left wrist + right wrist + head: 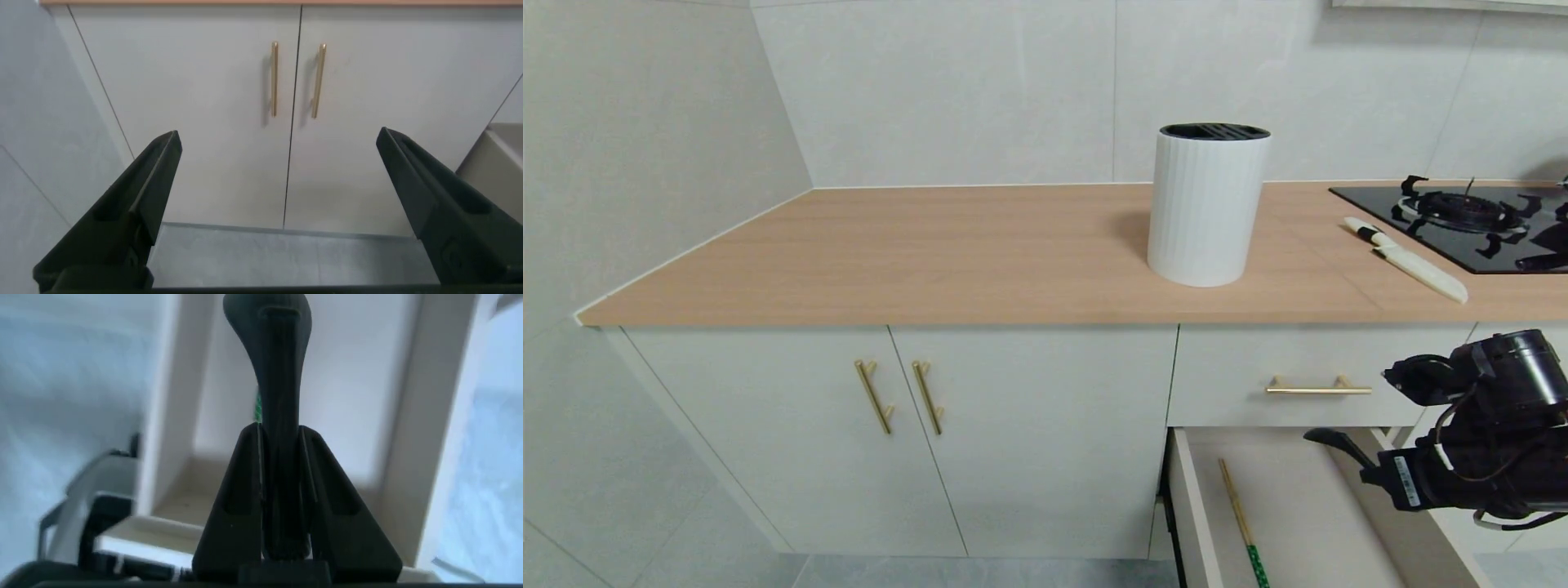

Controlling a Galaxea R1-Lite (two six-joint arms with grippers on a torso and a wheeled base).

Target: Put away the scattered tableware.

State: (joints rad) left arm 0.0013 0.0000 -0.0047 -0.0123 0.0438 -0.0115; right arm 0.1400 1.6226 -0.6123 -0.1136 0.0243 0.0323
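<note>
Black utensil (268, 343) tight in right gripper's (278, 441) grip above open drawer (1194, 510), chopsticks (1235, 505) on its floor; left gripper (278, 155) agape.

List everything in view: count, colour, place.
countertop: 1, wood
stove: 1, black, countertop's right end
holder: 1, white, black top, on countertop
knife: 1, white, countertop, beside stove
cabinet doors: 2, white, under countertop
closed drawer: 1, white, under countertop
open drawer: 1, white, below closed drawer
chopstick: 1 seen, wood and green, in open drawer
utensil: 1, black, over open drawer
left gripper: 1, black, open, facing cabinet doors
right gripper: 1, black, shut on utensil
</note>
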